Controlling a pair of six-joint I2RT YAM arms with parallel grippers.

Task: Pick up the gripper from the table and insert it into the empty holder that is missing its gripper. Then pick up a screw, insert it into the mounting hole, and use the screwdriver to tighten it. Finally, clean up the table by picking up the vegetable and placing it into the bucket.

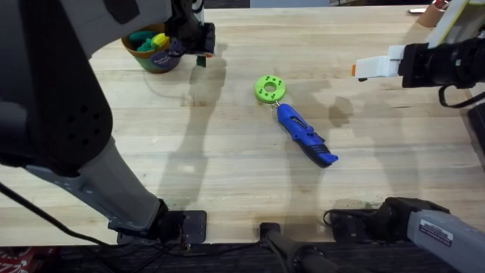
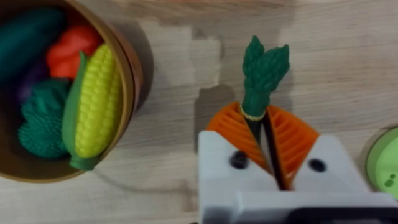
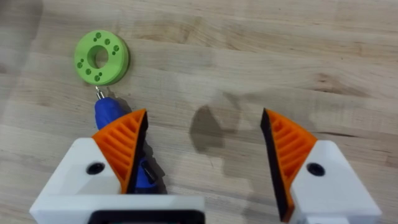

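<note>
You have one table (image 1: 227, 152) under you, a broad light wooden plank top with clear grain running across it, and two arms working over it. Your left arm rises large and grey on the left side of the overhead view, and its gripper (image 2: 272, 134) is closed on one vegetable (image 2: 261, 78), a dark green ridged plastic piece with a bunched leafy tip, pinched between the two orange ribbed pads (image 2: 233, 127) and held just beside the bucket (image 1: 155, 51). That bucket is one small round cup with a yellow-orange rim, sitting at the far left of the table; in the left wrist view you can count one yellow bumpy corn cob (image 2: 93, 102), one red-orange piece, one dark green knobbly piece, another smooth dark green one and a purplish one inside it. Your right gripper (image 3: 202, 152) hangs over the table with its white fingers (image 3: 90, 174) spread wide, holding nothing. One screwdriver (image 1: 305, 136), an elongated bright blue plastic tool with black trim, lies flat near the table's middle, its thin metal tip pointing at one flat round bright green disc (image 1: 270, 88) pierced by a centre hole and small holes around it.
</note>
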